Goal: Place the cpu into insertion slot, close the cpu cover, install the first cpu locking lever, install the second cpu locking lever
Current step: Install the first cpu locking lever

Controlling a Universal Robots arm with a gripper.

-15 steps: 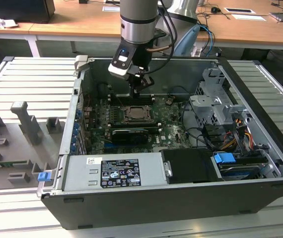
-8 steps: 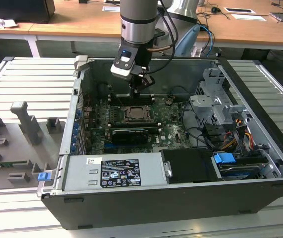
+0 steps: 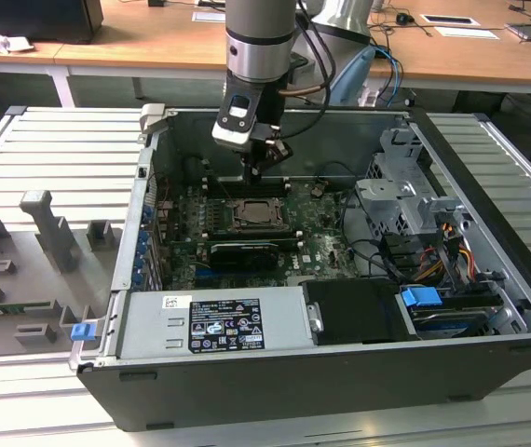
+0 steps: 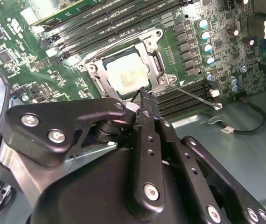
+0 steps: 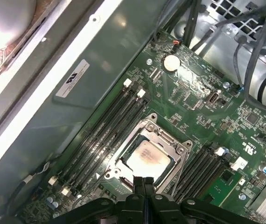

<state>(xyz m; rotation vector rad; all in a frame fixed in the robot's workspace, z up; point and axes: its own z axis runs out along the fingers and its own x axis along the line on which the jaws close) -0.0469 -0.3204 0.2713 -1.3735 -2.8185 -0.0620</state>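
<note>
The cpu (image 4: pixel 123 74) (image 5: pixel 147 158) (image 3: pixel 250 215) lies flat in the insertion slot (image 4: pixel 88 67) on the green motherboard, its silver top showing. Over it, the grey cpu cover (image 4: pixel 152 55) (image 5: pixel 160 136) lies down and frames the chip. From one corner of the socket a thin metal locking lever (image 4: pixel 193 95) sticks out sideways. My gripper (image 5: pixel 143 183) (image 4: pixel 144 95) (image 3: pixel 254 173) hangs just above the socket's edge. Its black fingertips are pressed together and hold nothing.
Long black memory slots (image 5: pixel 102 128) (image 4: pixel 189 95) run along both sides of the socket. In the exterior view a long black card (image 3: pixel 242 253) lies near the socket. A power supply (image 3: pixel 214 321), a drive cage (image 3: pixel 405 186) and cables (image 3: pixel 452 251) crowd the case.
</note>
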